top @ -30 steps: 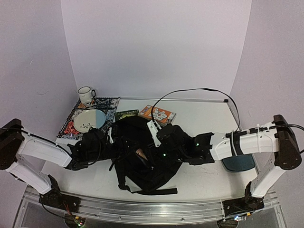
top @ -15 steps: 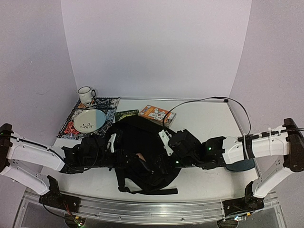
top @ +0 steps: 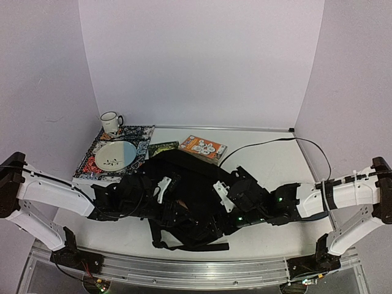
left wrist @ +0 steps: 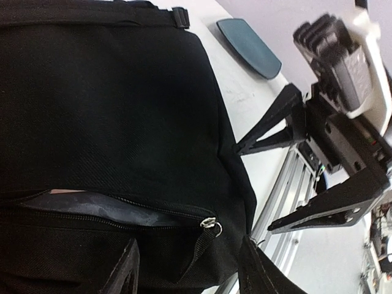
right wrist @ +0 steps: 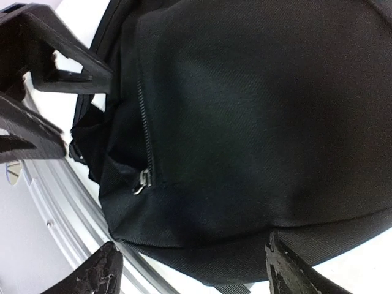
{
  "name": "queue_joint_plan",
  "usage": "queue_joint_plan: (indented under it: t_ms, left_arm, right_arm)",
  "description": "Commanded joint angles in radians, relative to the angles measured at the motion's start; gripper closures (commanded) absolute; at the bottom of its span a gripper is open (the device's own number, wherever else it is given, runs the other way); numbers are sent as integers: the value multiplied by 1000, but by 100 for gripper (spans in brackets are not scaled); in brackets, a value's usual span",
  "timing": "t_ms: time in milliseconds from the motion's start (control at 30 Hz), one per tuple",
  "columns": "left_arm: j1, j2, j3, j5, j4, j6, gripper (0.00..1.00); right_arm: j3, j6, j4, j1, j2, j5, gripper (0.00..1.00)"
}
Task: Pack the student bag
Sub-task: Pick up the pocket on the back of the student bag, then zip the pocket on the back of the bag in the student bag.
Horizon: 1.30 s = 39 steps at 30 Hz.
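I see the backpack (top: 190,184), soft black woven fabric with a metal-ringed zip (right wrist: 142,179), slumped mid-way on the white surface (top: 269,153). On the left gripper (left wrist: 190,260) and right gripper (right wrist: 191,245), jaws stand released, spread over the cloth.

The student bag (top: 190,190) is matt black woven cloth, and both wrist views show its fine twill grain. Its zip has dark teeth and a small shiny metal ring pull (right wrist: 142,182). The item (left wrist: 92,205) showing in the zip's gap has a smoother, partly grey surface with a slight sheen. The fingers (left wrist: 331,205) of the right gripper (left wrist: 254,190) are matt black plastic. The desk (top: 269,159) is smooth and white, edged with a brushed metal rail (top: 196,269). The mug (top: 111,122) and plate (top: 115,154) look glossy, and the teal pad (left wrist: 248,46) looks smooth.
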Motion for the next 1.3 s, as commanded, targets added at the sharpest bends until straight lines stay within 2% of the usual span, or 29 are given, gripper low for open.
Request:
queue_joint_plan:
  t_ms: [0, 100, 200, 333, 467, 700, 767, 800, 933, 967, 1100, 1267]
  left_arm:
    - [-21, 40, 88, -11, -134, 128, 44]
    - [-26, 56, 104, 9, -152, 152, 45]
    - [-27, 68, 112, 37, -155, 168, 45]
    - [-27, 98, 126, 62, -174, 185, 46]
    - [-30, 142, 149, 89, -176, 191, 45]
    - [-36, 194, 187, 115, -179, 194, 51]
    - [-38, 203, 197, 130, -179, 197, 56]
    - [-38, 207, 200, 135, -179, 197, 62]
    - [-39, 206, 204, 139, -182, 200, 95]
    - [-39, 198, 203, 130, -184, 199, 98]
    - [-39, 149, 193, 43, -214, 188, 100]
    - [-36, 81, 189, -234, -326, 138, 100]
  right_arm:
    - [6, -37, -14, 5, 32, -41, 16]
    - [27, -46, -14, 5, 82, -36, 17]
    - [43, -50, -15, 5, 123, -15, 24]
    - [51, -61, -18, 6, 151, -9, 40]
    - [51, -75, -20, 5, 146, 22, 66]
    - [51, -91, -23, 5, 132, 41, 89]
    - [51, -93, -23, 5, 132, 45, 92]
    - [51, -93, -23, 5, 131, 47, 93]
    - [50, -96, -30, 5, 125, 60, 99]
    - [49, -96, -34, 5, 122, 63, 100]
    - [39, -97, -72, 3, 98, 95, 100]
    - [18, -76, -149, -4, 46, 142, 100]
